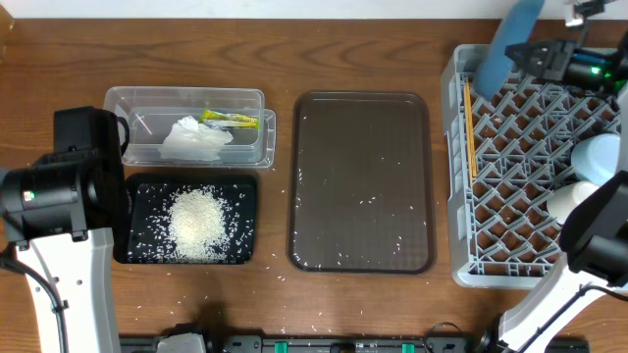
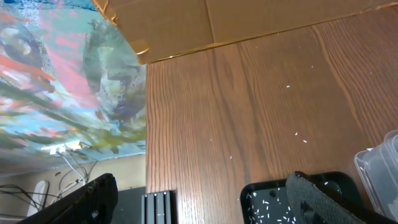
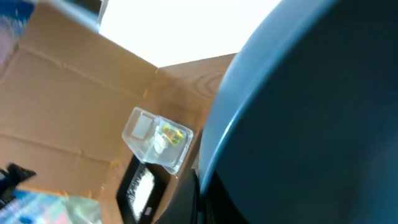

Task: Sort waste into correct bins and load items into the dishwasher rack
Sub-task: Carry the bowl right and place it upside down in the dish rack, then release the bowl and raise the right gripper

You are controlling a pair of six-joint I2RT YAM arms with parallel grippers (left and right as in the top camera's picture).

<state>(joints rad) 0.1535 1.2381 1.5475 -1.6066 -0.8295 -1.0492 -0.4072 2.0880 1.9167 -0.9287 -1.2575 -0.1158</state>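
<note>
- As I judge it, you are loading the large dark-blue bowl (image 1: 510, 41) into the square grey plastic lattice rack (image 1: 500, 277). Your right claw (image 1: 538, 54) is clamped on the bowl's rim and holds it tilted on edge above the rack's far left corner.
- In the rack you already have the thin wooden chopsticks (image 1: 470, 127) along the left wall, the small light-blue bowl (image 1: 599, 152) and what looks like the small white cup (image 1: 572, 199).
- The waste looks sorted. The crumpled white tissue (image 1: 191, 139) and yellow-green snack wrapper (image 1: 231, 121) lie in the clear plastic tub (image 1: 113, 98). The loose white rice grains (image 1: 196, 224) are heaped in the shallow black tray (image 1: 142, 196).
- Your left claw (image 2: 202, 193) hangs empty, fingers wide apart, by that black tray's corner.
- Next, lower the bowl on edge between the pegs, clear of the chopsticks. Let go only once it is seated.
</note>
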